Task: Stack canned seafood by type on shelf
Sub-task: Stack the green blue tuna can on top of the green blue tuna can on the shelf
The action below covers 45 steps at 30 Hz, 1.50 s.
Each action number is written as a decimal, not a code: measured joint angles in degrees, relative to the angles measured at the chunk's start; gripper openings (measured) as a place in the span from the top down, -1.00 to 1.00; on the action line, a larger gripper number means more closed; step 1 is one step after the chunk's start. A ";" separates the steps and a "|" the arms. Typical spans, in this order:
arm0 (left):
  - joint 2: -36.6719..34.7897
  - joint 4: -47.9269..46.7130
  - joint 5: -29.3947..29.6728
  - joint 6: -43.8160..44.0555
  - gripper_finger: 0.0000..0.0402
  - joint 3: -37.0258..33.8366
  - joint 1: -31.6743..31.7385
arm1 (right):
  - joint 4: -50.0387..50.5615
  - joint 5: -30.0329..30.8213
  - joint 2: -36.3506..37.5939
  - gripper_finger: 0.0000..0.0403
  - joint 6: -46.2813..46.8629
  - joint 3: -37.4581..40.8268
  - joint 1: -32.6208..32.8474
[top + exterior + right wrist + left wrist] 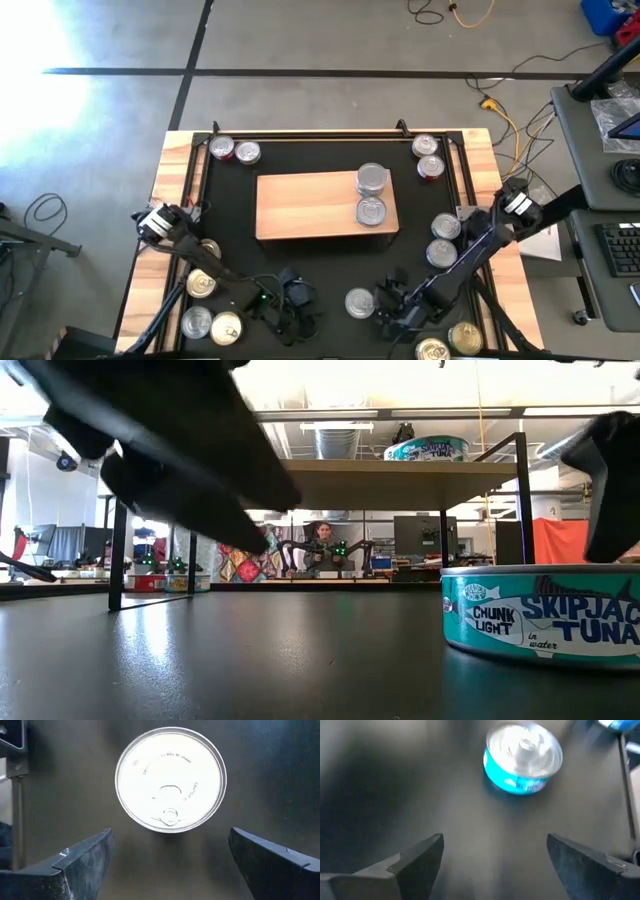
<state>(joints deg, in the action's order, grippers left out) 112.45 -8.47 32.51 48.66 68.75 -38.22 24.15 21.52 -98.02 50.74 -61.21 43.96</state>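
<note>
The shelf (pixel 310 205) is a pale wooden board on thin black legs over the black mat. Two silver-lidded tins (pixel 372 180) (pixel 371 211) rest on its right end. One teal tuna tin (pixel 360 302) stands on its base on the mat near the front edge, between my two grippers. My left gripper (pixel 292 295) is to its left, open; its wrist view shows a teal tin (pixel 522 757) ahead of the empty fingers. My right gripper (pixel 392 300) is just right of the tin, open, with the silver lid (pixel 170 779) beyond its fingertips.
More tins stand on the mat: a pair far left (pixel 233 150), a pair far right (pixel 427 155), two at the right (pixel 443 240), several near left (pixel 205 300) and near right (pixel 450 345). A thin black frame (pixel 300 133) borders the mat.
</note>
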 joint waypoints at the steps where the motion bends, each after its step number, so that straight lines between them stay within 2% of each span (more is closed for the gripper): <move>1: 0.49 -0.07 -0.62 -0.85 -0.70 0.20 0.15 | -1.58 0.97 0.00 -0.91 -0.44 1.37 0.05; 9: 5.86 0.44 -3.60 -11.20 -0.70 5.53 1.98 | -17.45 6.97 -0.44 -0.91 -8.78 8.63 -0.08; 14: 11.42 -1.62 -7.57 -11.73 -0.68 10.57 5.10 | -25.03 8.86 -3.82 -0.91 -13.82 10.52 -0.10; 18: 13.61 -7.77 -8.22 -10.46 -0.56 15.58 6.70 | -37.04 10.35 -8.03 -0.91 -15.56 11.02 -0.10; 23: 12.90 -11.99 -8.57 -13.06 -0.35 15.68 6.76 | -48.43 16.42 -13.20 -0.91 -17.16 11.00 -0.08; 32: 12.76 -8.83 -9.99 -18.41 -0.09 14.75 7.97 | -49.35 20.55 -18.35 -0.91 -18.00 7.13 -0.20; 45: 12.89 -6.77 -10.97 -20.39 -0.02 14.56 9.53 | -48.49 19.69 -19.06 -0.92 -19.96 4.88 -2.75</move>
<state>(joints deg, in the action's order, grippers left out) 125.34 -15.25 21.54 28.27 83.31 -28.69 -24.34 41.21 -117.08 30.79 -56.34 41.21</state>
